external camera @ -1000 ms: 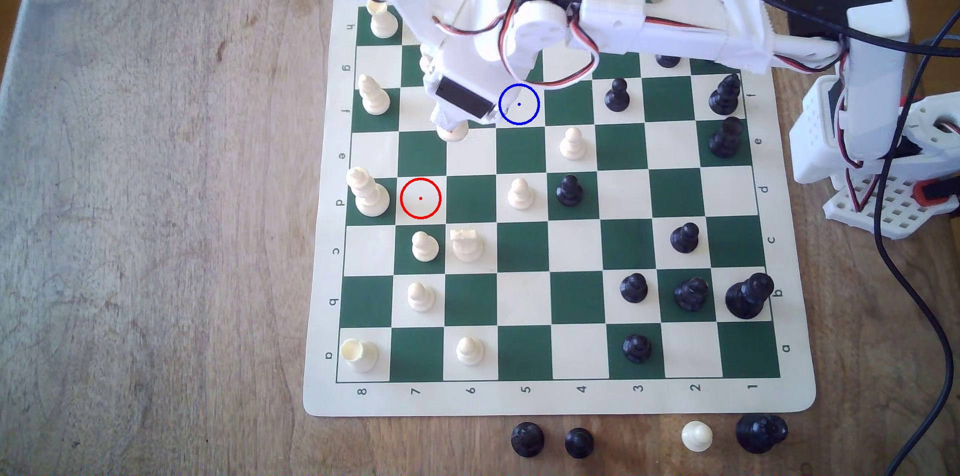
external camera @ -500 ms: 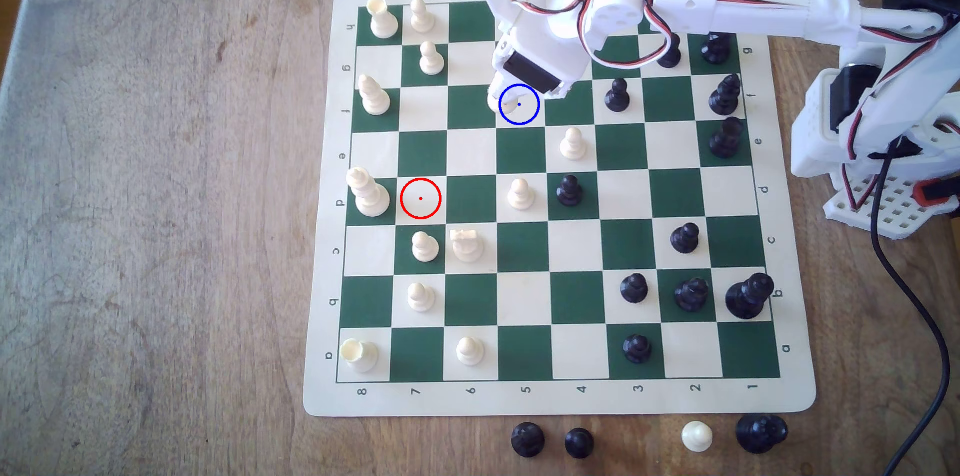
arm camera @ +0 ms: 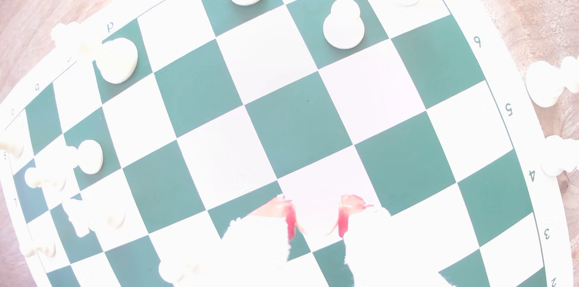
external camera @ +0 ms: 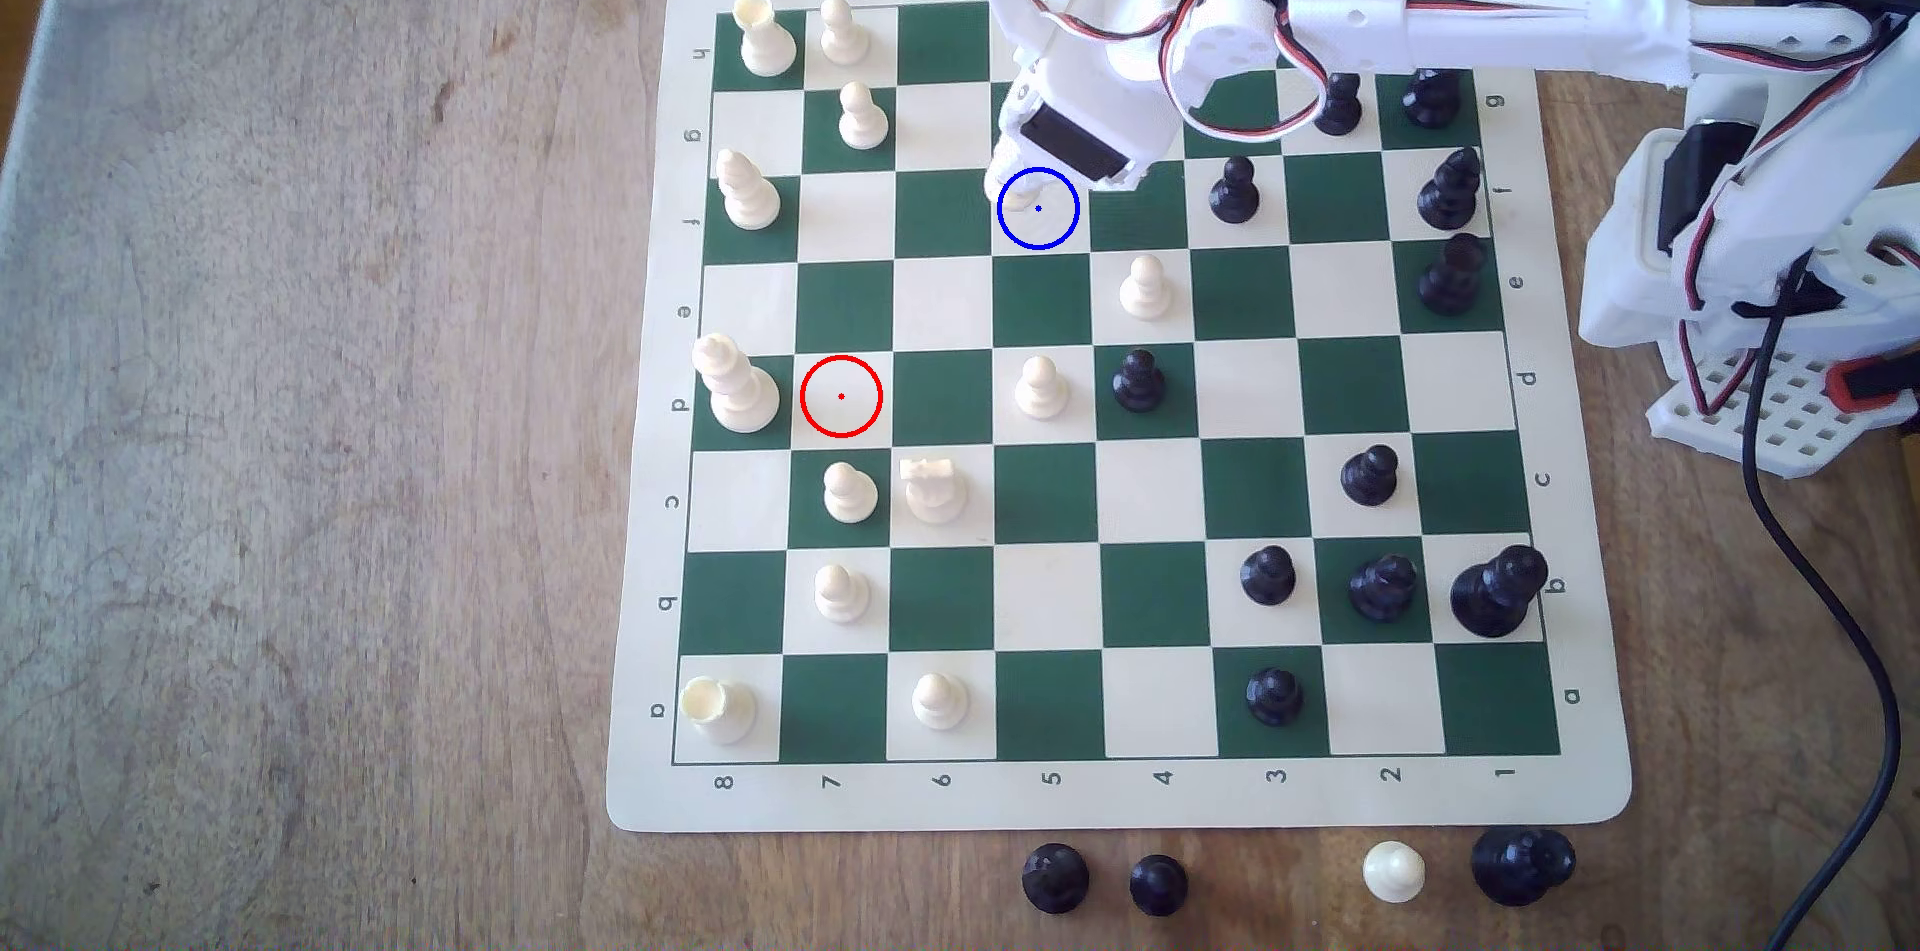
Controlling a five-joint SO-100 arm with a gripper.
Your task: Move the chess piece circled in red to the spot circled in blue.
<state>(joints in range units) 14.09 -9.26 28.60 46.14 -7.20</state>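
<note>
Cream pawn stands upright in the gripper, over the blue-ringed square.

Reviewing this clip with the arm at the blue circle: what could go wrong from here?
1. The cream piece sits at the blue-ringed square's edge toward the exterior view's left, not on the dot; released now, it may straddle the neighbouring green square.
2. The gripper closely flanks it, so opening or lifting could tip it.
3. The arm hangs low near the black pawn; withdrawing might clip it.
</note>
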